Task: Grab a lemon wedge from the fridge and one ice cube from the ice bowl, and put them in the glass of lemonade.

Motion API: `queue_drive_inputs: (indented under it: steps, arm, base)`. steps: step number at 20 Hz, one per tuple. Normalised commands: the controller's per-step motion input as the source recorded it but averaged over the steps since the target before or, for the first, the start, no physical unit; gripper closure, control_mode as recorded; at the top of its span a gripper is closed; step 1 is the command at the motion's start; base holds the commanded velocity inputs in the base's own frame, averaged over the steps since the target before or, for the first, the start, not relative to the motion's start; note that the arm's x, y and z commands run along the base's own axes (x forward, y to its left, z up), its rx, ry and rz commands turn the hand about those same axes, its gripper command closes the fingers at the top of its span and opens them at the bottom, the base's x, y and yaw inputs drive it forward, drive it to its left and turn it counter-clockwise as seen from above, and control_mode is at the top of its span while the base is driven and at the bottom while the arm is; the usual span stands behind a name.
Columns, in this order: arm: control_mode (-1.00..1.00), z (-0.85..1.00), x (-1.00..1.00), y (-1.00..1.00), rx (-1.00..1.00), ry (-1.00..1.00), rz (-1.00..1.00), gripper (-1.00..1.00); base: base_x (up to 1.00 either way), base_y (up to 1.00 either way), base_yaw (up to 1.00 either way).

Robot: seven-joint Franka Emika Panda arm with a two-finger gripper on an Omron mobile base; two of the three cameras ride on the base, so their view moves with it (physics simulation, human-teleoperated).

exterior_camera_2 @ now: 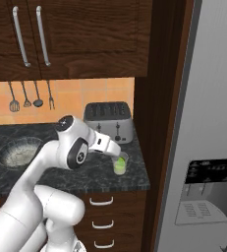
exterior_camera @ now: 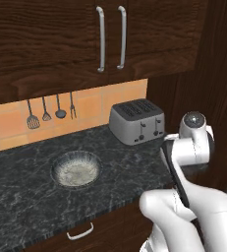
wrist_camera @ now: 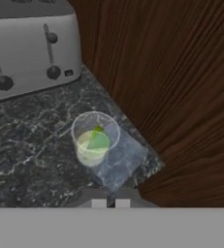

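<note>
Hovering just above the glass of lemonade (wrist_camera: 95,140), which stands near the counter's right front corner beside the toaster (exterior_camera_2: 108,119), the gripper (wrist_camera: 110,203) looks nearly closed on an ice cube. The lemon wedge (wrist_camera: 99,140) already sits inside; a careless descent could topple the tumbler before ice from the ice bowl (exterior_camera: 76,169) arrives.

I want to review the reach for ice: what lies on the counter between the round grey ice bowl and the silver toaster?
Only bare black marble counter lies between the ice bowl and the toaster, as the left base view shows.
</note>
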Motion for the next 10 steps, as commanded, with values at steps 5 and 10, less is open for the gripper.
queue_drive_inputs:
  steps: [5, 10]
  arm:
    - [-1.00, -0.08, 0.32, -0.10, 0.09, 0.01, -0.19, 1.00]
    - [-1.00, -0.28, 0.27, -0.13, 0.11, 0.00, -0.13, 1.00]
  base:
    - [0.00, 0.00, 0.00]
    - [0.00, 0.00, 0.00]
